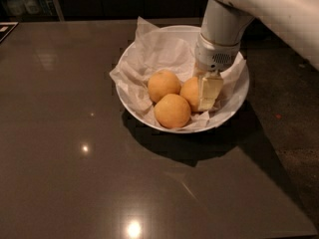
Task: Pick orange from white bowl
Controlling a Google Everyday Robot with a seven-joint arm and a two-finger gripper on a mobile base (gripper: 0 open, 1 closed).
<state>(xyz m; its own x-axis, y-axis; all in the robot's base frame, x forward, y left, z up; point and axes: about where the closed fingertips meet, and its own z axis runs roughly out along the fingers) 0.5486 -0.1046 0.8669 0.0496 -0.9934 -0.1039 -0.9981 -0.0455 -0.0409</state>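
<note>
- Tabletop point(75, 133): one dark, glossy grey-brown surface filled most of your view. A few small bright spots of light were reflected near its front and left. The room behind it was dark, with a few bottles point(25, 1) standing at the top left corner.
- Arm point(259, 4): you had one white arm, sloping down from the upper right corner. Its grey wrist cuff hung over the right half of the bowl.
- White bowl point(234, 101): there was one, wide and shallow, sitting on the tabletop right of centre. It threw a dark shadow toward the front.
- Paper point(149, 54): one crumpled white sheet lined the bowl. Its corners poked past the rim at the back and on the left.
- Oranges: you had three, all lying on the paper inside the bowl, bunched together and touching. The orange point(189, 91) nearest your tool lay at the right of the bunch. One neighbour point(164, 85) sat to its left and another point(172, 110) in front.
- Gripper point(205, 97): there was one, down inside the bowl. Its cream-coloured end lay against the right side of the orange and hid part of it. You could not tell whether it had closed on the fruit.
</note>
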